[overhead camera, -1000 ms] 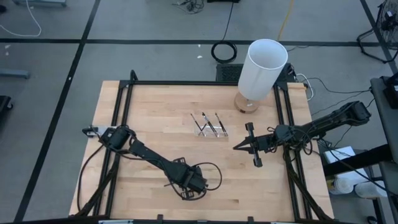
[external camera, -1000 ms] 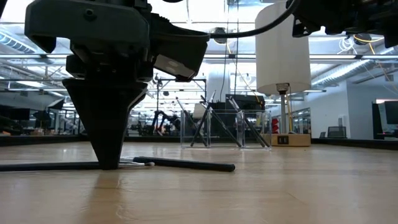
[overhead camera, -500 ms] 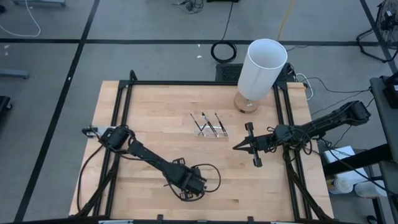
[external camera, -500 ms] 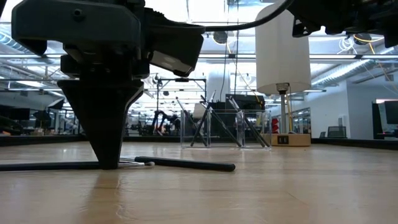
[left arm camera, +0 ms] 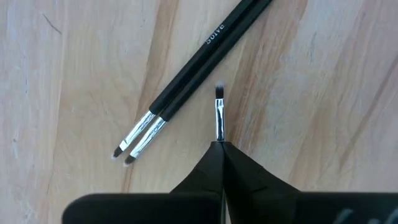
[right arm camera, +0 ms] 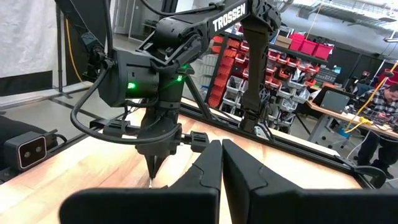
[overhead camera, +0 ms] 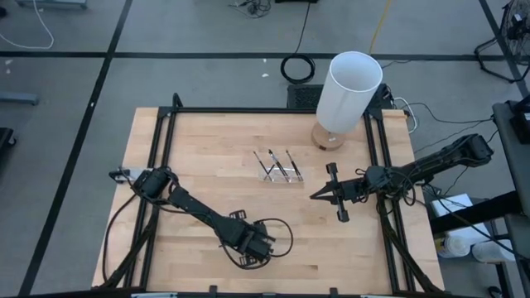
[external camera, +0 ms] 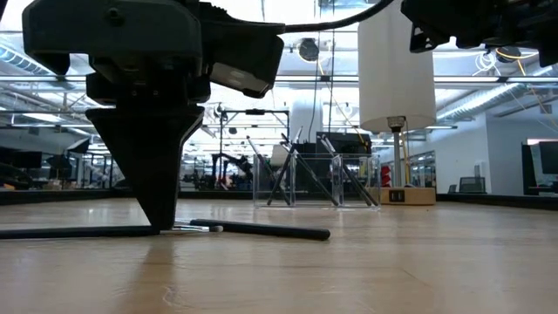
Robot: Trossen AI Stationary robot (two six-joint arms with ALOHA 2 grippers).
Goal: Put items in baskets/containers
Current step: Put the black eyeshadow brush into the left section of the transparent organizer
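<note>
Pinching one stick (left arm camera: pixel 219 117): left gripper (overhead camera: pixel 258 247) is down at the near-centre of the table (overhead camera: pixel 207 157), fingers (left arm camera: pixel 211 171) closed on it, tips at the wood. Silvery ferrule and small dark tip poke out past the fingers in the left wrist view. Two more sticks (left arm camera: pixel 186 87) lie side by side just beside it, touching each other, pale tips pointing the same way; one reads "Solve". Low view shows sticks lying flat on the table at the gripper's point. Tray (overhead camera: pixel 280 168) sits mid-table, well apart from the left gripper, with several sticks leaning inside. White cylinder (overhead camera: pixel 349 91) stands at the far right. Right gripper (overhead camera: pixel 317 196) hovers right of the tray, fingers together, nothing held.
</note>
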